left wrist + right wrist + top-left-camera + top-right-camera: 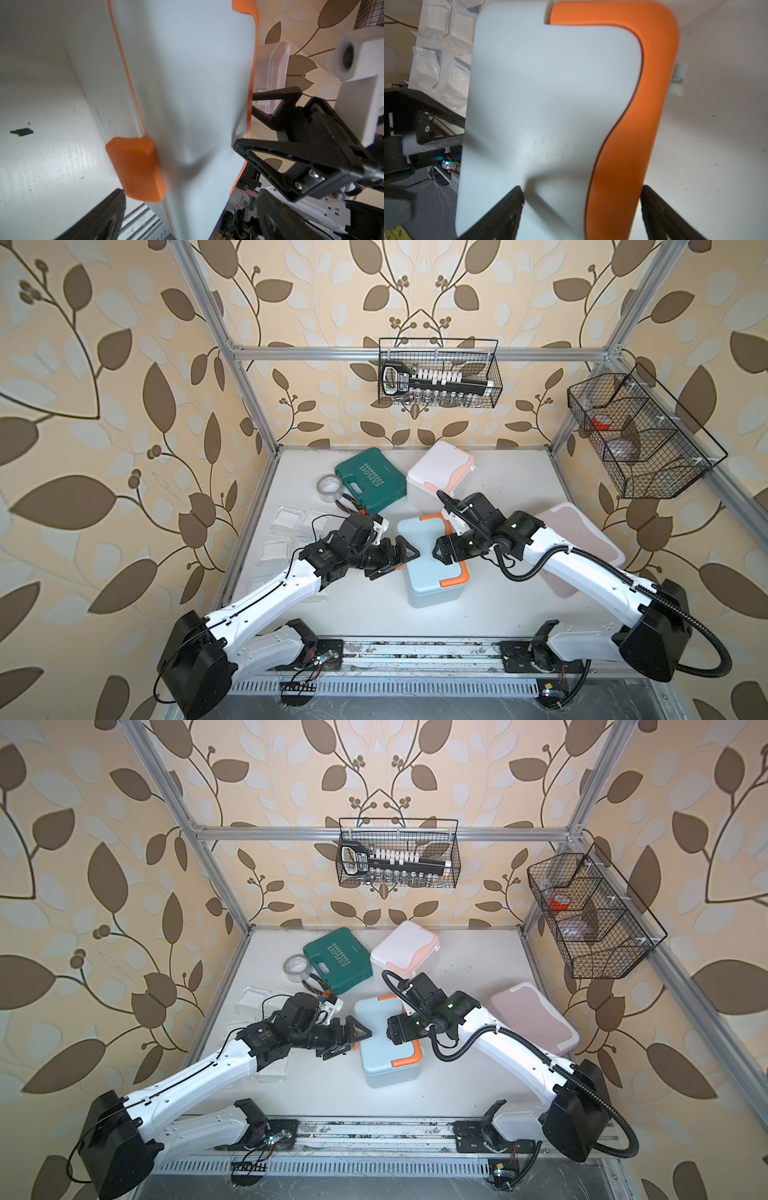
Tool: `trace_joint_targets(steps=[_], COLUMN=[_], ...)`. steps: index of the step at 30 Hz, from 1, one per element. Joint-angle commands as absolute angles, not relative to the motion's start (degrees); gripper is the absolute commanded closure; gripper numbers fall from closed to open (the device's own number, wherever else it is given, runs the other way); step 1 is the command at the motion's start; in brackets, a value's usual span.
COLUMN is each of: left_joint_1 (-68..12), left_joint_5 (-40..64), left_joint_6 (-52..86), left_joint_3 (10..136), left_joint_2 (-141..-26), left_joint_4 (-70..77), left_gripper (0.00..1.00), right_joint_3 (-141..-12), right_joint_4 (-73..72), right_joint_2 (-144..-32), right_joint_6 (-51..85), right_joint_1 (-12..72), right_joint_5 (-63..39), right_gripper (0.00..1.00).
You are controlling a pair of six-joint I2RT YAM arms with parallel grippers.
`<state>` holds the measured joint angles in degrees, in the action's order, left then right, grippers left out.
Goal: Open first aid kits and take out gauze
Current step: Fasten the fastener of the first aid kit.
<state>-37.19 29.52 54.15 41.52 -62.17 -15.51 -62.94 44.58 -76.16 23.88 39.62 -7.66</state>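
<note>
"Well, where were the two grippers?"

"Both hung over the blue kit (422,533), facing each other across its lid. The left gripper (407,561) sat at its left edge and the right gripper (437,552) at its right. Their tips were near each other but apart."

"Were the fingers closed on anything?"

"No. Both pairs stood spread wide with nothing pinched. In the left wrist view the lid and its orange latch (137,170) lay between the fingers. In the right wrist view the fingers straddled the end of the lid with the orange trim."

"Was that kit open?"

"Its lid lay down in both top views. It stood near the middle of the table (498,605)."

"And the gauze?"

"Several packets of gauze (287,517) lay flat on the table, left of the left arm and outside every kit."

"The other kits?"

"The white kit (436,472) stood at the back, just beside the green case (365,483). The tape (330,487) was on the case's other side. The pink kit (582,531) lay to the right, partly under the right arm. Both lids looked shut."
</note>
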Motion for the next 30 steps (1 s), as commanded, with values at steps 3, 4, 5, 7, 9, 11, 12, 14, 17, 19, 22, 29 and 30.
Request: trace_joint_targets(steps=[3,4,5,7,9,11,12,14,17,19,22,29,30], left_joint_1=[-37.6,-37.5,-37.6,-37.6,-37.6,-37.6,-37.6,-37.6,-37.7,-37.6,-37.6,-37.5,-37.6], left_joint_5=[27.8,26.9,26.2,25.5,25.7,26.4,26.9,27.5,27.8,27.8,27.3,24.8,24.1], left_joint_6=[52.4,51.9,51.4,50.7,50.8,51.2,51.6,52.1,52.6,52.7,52.6,51.0,50.7], left_joint_3=[45.4,46.1,46.9,48.0,48.2,48.2,48.0,47.4,46.6,46.2,46.2,47.9,48.1], left_joint_2=[-62.3,-62.2,-62.1,-62.1,-62.6,-63.2,-63.6,-64.2,-64.9,-64.8,-63.9,-59.7,-58.9], left_joint_4=[-14.2,-15.5,-16.6,-17.8,-17.3,-16.1,-15.2,-13.8,-12.8,-12.6,-13.6,-18.7,-19.8], left_gripper=[0.01,0.01,0.01,0.01,0.01,0.01,0.01,0.01,0.01,0.01,0.01,0.01,0.01], right_joint_3=[-62.0,-61.9,-61.7,-61.6,-61.6,-61.8,-61.6,-61.6,-61.5,-61.3,-61.2,-61.2,-61.2], right_joint_4=[44.2,44.1,43.9,43.9,43.8,43.7,43.7,43.7,43.4,43.4,43.4,43.3,43.4], right_joint_2=[-76.8,-76.7,-76.7,-76.8,-76.8,-76.9,-76.9,-77.1,-77.0,-77.0,-77.1,-77.1,-77.2], right_joint_6=[23.4,23.5,23.5,23.4,23.5,23.6,23.6,23.7,23.8,23.9,23.9,24.0,24.0], right_joint_1=[39.8,39.8,39.8,39.8,39.7,39.8,39.8,39.8,39.8,39.8,39.8,39.8,39.8], right_joint_5=[-10.0,-10.0,-10.0,-10.1,-10.2,-10.3,-10.3,-10.6,-10.7,-10.7,-10.7,-10.8,-10.9], right_gripper=[0.14,0.14,0.15,0.15,0.16,0.17,0.17,0.18,0.18,0.19,0.19,0.19,0.19])
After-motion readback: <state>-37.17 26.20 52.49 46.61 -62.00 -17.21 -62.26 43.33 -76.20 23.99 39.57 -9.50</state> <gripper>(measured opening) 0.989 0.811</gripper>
